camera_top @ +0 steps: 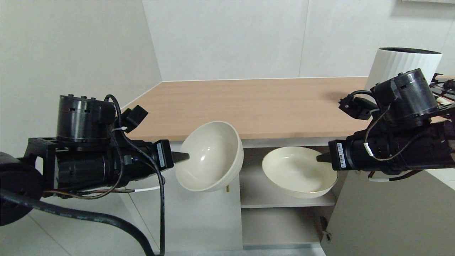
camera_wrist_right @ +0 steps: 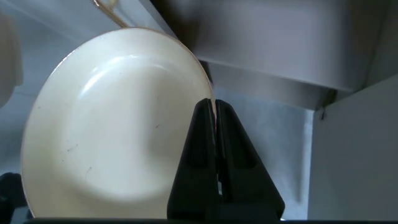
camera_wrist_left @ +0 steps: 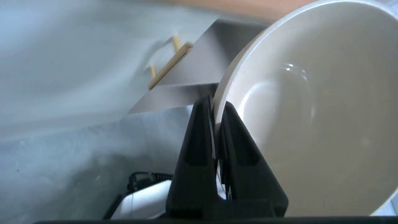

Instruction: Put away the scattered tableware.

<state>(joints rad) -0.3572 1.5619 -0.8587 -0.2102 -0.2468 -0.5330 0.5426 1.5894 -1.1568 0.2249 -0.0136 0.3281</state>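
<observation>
My left gripper (camera_top: 183, 156) is shut on the rim of a deep cream bowl (camera_top: 209, 156), held tilted in the air in front of the counter edge. In the left wrist view the fingers (camera_wrist_left: 202, 134) pinch that bowl (camera_wrist_left: 311, 112) by its rim. My right gripper (camera_top: 321, 157) is shut on the rim of a shallow cream plate (camera_top: 296, 170), held in front of the open cabinet. The right wrist view has the plate (camera_wrist_right: 112, 118) clamped between the fingers (camera_wrist_right: 202, 134).
A wooden countertop (camera_top: 249, 103) runs behind both dishes, with a white ribbed cylinder (camera_top: 401, 64) at its right end. Below it, an open cabinet shelf (camera_top: 280, 202) sits between a closed door with a gold handle (camera_top: 227, 188) and a swung-open door (camera_top: 384, 217).
</observation>
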